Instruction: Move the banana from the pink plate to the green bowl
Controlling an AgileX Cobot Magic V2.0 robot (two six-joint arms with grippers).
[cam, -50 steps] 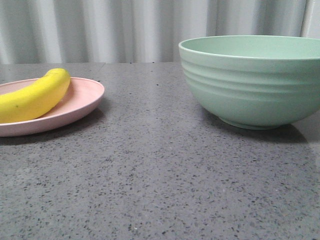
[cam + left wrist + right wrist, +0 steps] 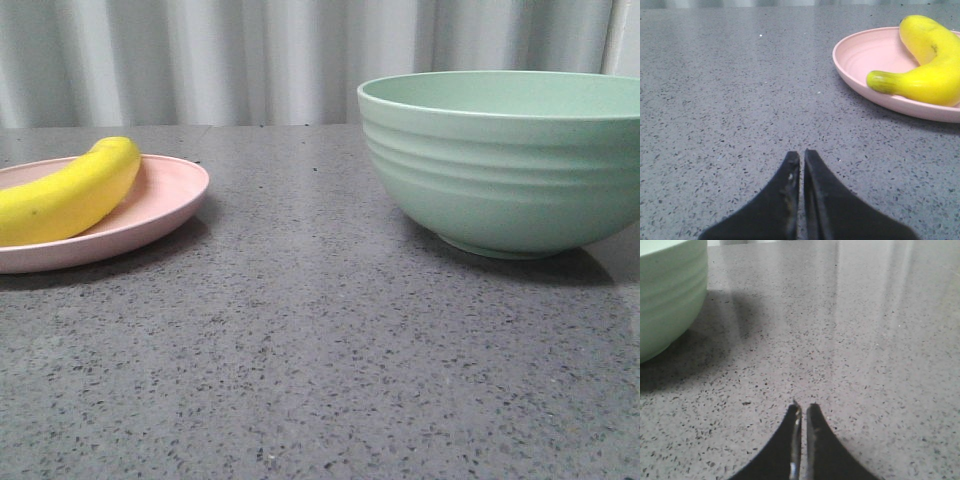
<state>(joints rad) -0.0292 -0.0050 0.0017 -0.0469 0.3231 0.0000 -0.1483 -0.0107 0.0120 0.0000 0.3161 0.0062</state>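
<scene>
Nothing of the transfer is judged done: the banana [image 2: 70, 195] lies on the pink plate [image 2: 165, 215] at the left of the front view. The green bowl [image 2: 505, 160], at the right, shows nothing inside as far as its interior is seen. The left gripper [image 2: 801, 159] and right gripper [image 2: 804, 410] are clenched, grasping nothing.

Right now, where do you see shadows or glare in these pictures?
Front view: the green bowl and pink plate cast soft shadows on the table. Right wrist view: pale streaks of glare cross the tabletop, and a dark shadow sits beside the bowl. Left wrist view: even light, the banana shines slightly.
</scene>
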